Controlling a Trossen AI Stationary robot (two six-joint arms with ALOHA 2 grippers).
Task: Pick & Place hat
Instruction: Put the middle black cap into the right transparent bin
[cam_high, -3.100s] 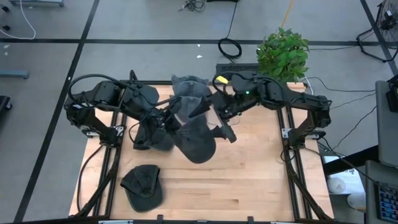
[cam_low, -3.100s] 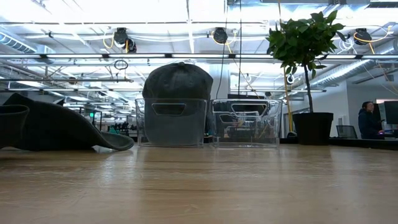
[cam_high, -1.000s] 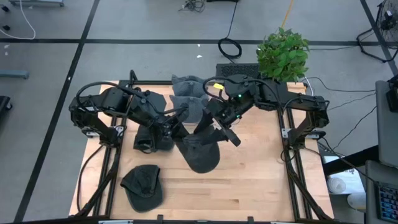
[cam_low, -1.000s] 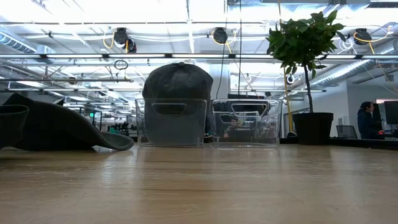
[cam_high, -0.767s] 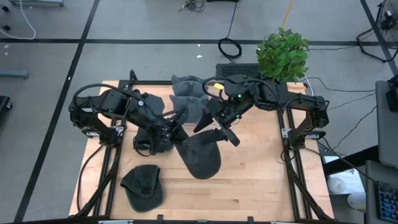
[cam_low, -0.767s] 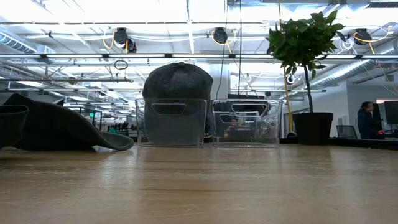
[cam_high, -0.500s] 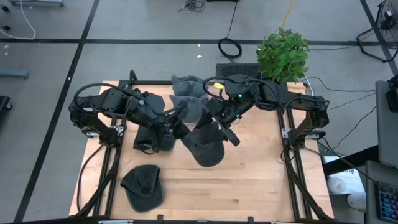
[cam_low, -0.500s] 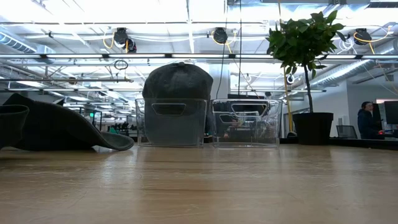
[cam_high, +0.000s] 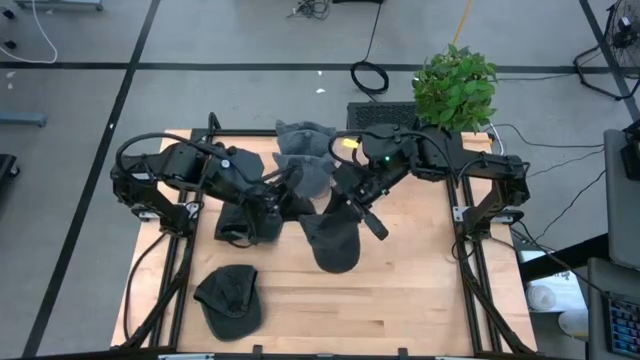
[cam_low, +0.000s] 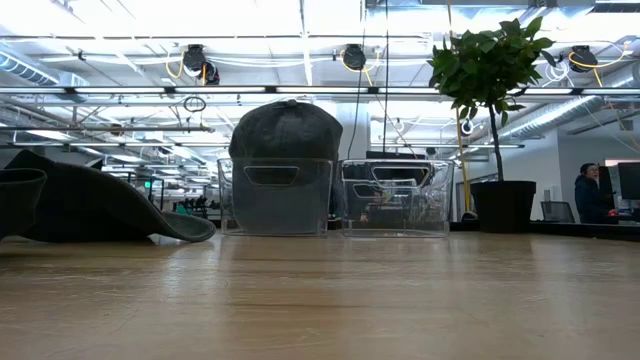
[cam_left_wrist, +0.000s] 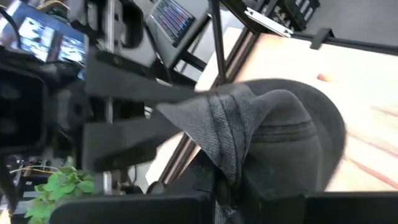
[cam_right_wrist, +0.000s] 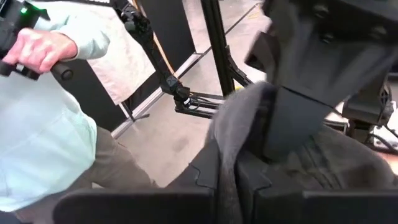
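A dark grey hat (cam_high: 332, 245) hangs over the middle of the wooden table (cam_high: 420, 290) between my two grippers. My left gripper (cam_high: 296, 200) is shut on its left part, my right gripper (cam_high: 336, 205) on its far right part. The left wrist view shows the hat's grey cloth (cam_left_wrist: 249, 134) rising from the left gripper (cam_left_wrist: 224, 190). The right wrist view shows a cloth fold (cam_right_wrist: 236, 124) in the right gripper (cam_right_wrist: 227, 186). In the low view neither gripper shows. My left gripper pinches a bunched fold of the hat's cloth (cam_left_wrist: 222, 168) between its two fingers, coming level from the table's left. The hat's crown spreads out beyond the fingers, clear of the table. My right gripper pinches an upright fold of the hat's edge (cam_right_wrist: 225, 165) between its two fingers, slanting down from the far right. The cloth stands up past the fingers; the rest of the hat hangs toward the table's near side.
A second hat (cam_high: 230, 297) lies near the front left corner, a third (cam_high: 245, 222) under my left arm. Two clear bins (cam_low: 395, 200) stand at the far edge, one holding a hat (cam_low: 285, 130). A potted plant (cam_high: 455, 85) stands far right. A person's hand (cam_right_wrist: 37, 50) shows beyond the table.
My right gripper has moved in toward the hat's far right edge and shut on it, taking hold. The hat has shifted a little toward the near side and narrowed between the two grippers. My left gripper has kept its hold.
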